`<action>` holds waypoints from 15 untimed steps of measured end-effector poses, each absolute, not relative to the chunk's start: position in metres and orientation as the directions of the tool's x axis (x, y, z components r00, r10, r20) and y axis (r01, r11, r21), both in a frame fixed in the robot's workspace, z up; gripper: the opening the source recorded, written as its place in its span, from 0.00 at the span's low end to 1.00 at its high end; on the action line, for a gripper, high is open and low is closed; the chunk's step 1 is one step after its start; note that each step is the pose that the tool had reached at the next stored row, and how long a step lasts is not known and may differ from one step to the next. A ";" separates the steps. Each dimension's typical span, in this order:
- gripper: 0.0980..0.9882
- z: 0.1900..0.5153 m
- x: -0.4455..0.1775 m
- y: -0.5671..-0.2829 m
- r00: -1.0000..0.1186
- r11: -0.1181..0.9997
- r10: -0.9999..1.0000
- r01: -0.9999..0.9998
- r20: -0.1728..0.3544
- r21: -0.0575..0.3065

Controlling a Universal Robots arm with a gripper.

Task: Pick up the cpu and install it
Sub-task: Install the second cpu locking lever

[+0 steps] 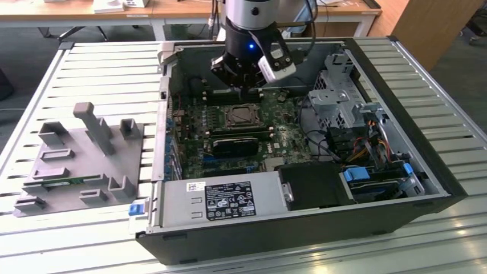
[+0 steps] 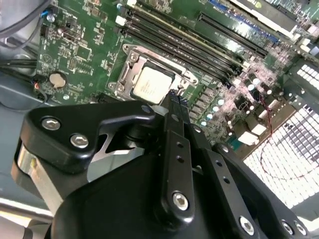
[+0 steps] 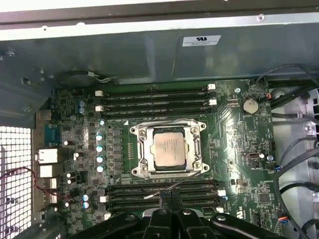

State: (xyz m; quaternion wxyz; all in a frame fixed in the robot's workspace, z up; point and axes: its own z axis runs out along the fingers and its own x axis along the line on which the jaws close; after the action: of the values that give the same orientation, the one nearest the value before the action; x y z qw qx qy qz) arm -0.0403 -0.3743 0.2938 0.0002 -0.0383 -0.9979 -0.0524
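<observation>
Inside the open computer case (image 1: 426,188) in the exterior view, the gripper (image 1: 245,88) is held just at 12 o'clock of the motherboard socket (image 1: 242,116), where the cpu (image 1: 243,116) is seated. In the second wrist view, the cpu (image 2: 151,84) is seen lying flat in its socket, apart from the fingertips (image 2: 175,99); the jaws are closed together with nothing held. In the first wrist view, the cpu (image 3: 171,147) is framed by the socket (image 3: 137,149), with the closed gripper (image 3: 169,195) at 6 o'clock of it.

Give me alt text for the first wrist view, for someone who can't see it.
A silver-topped cpu sits in its metal socket frame at the middle of a green motherboard inside an open computer case. Black memory slots run along two sides of the socket, and the black gripper is above the board, apart from the cpu.
</observation>
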 end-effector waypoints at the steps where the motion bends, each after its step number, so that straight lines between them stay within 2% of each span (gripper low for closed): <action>1: 0.01 0.293 -0.040 -0.375 -0.997 0.992 0.077 0.077 0.005 0.105; 15: 0.01 0.273 -0.040 -0.379 -0.997 0.992 0.077 0.077 0.008 0.104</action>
State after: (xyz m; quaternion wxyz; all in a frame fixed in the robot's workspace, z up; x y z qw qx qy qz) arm -0.0402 -0.3791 0.2728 0.0022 -0.0384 -0.9979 -0.0524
